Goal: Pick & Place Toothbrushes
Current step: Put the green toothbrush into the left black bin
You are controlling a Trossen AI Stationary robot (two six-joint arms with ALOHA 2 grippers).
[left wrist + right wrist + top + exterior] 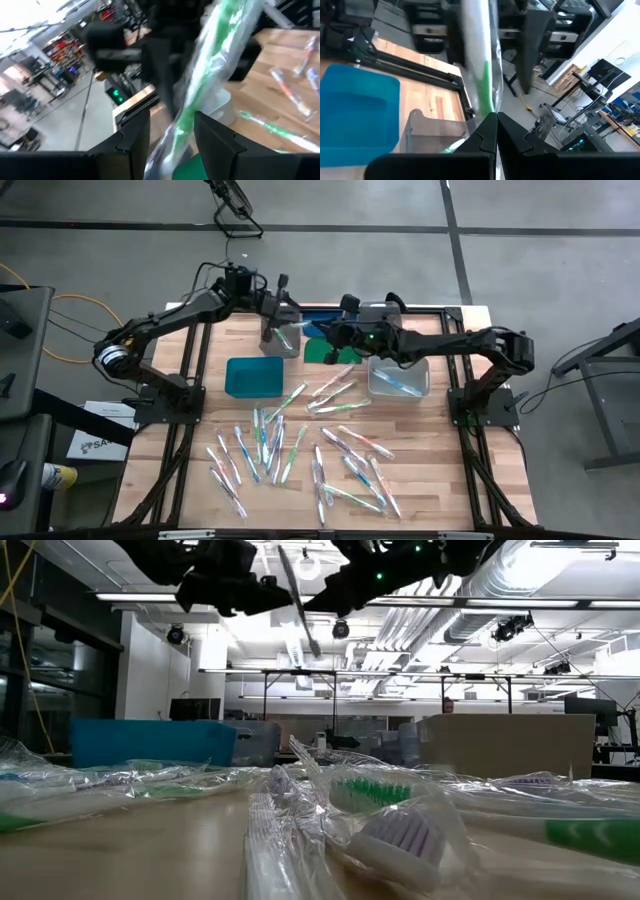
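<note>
Toothbrush (pixel 210 65), wrapped in clear film with a green handle, hangs between my two pincers above the far middle of the table (pixel 420 480). My right pincer (pixel 496 120) is clenched on one end of it, the fingers pressed together around the wrapper. My left pincer (pixel 172 130) has its fingers parted on either side of the same brush; I cannot tell whether they press on it. In the high view both arms meet over the clear bin (pixel 282 340) at the far side, my left one (pixel 283 305) reaching in from the left and my right one (pixel 335 335) from the right. A teal bin (pixel 255 376) sits just near of that clear bin, and a second clear bin (pixel 398 376) with brushes inside lies to the right. Flat blue and green lids (pixel 320 340) rest between the clear bins. The other toothbrushes (pixel 290 455) lie scattered in their wrappers across the near half of the table.
</note>
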